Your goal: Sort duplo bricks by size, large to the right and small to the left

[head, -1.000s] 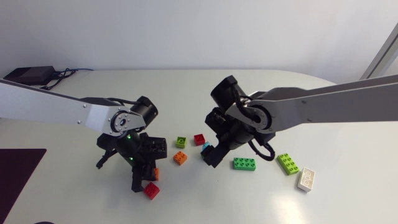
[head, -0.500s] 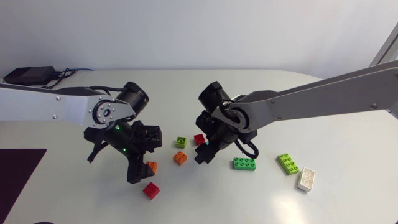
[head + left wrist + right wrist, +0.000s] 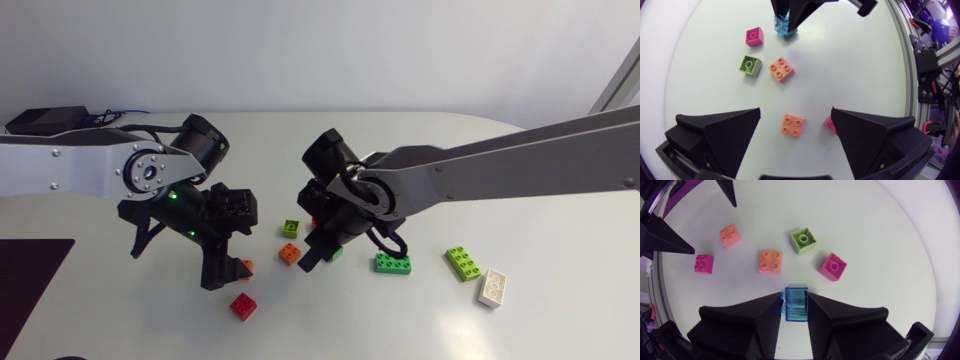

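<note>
Lowest in the head view, left of centre, the near red brick (image 3: 243,305) lies on the white table (image 3: 560,330). At the lower right the white long brick (image 3: 492,287) lies just beside the lime long brick (image 3: 462,262). A little higher, the left gripper (image 3: 228,270) hangs over the table left of centre, its fingers spread wide and clasping nothing. Its wrist view shows the near orange brick (image 3: 793,125) lying on the table between the two fingers and touching neither, with the near red brick partly hidden beside one finger. At about the same height, right of centre, the green long brick (image 3: 393,263) lies flat. Just left of it is the right gripper (image 3: 322,250), whose arm comes in from the right edge. It is clamped on the blue brick (image 3: 796,305), a small clear one pinched from both sides between the fingertips. That brick is held clear of the tabletop. Ahead of the right gripper lie the far orange brick (image 3: 290,254), the small lime brick (image 3: 291,228) and the far red brick (image 3: 833,266), near one another but apart. At the upper left of the frame a black box (image 3: 40,120) with a cable sits at the table's far edge.
</note>
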Available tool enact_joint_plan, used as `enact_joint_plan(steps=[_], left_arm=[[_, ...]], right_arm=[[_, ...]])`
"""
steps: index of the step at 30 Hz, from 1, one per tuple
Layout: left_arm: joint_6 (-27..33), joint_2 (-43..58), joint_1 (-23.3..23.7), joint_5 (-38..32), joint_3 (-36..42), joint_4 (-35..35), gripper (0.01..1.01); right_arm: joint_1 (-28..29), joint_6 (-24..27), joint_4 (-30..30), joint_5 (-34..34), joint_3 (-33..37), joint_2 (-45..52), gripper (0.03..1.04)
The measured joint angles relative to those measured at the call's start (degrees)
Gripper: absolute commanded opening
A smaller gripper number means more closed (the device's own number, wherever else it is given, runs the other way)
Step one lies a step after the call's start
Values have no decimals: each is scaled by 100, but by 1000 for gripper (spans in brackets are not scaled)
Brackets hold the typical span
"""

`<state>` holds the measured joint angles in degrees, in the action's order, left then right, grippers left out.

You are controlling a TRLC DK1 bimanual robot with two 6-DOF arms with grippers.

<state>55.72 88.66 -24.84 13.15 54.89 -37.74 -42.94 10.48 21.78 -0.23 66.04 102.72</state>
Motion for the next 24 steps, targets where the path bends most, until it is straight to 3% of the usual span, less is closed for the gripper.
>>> enact_joint_plan(steps=[11,19,24], left_arm=[[339,-142,-2,374,-894,-586,972],[304,236,22,426,-1130,544,972],[295,466,133,424,-1130,868,939]], right_arm=[[-498,70,157,-289,203,-37,272],[-621,107,234,-461,501,66,274],[-614,107,273,-553,501,74,274]])
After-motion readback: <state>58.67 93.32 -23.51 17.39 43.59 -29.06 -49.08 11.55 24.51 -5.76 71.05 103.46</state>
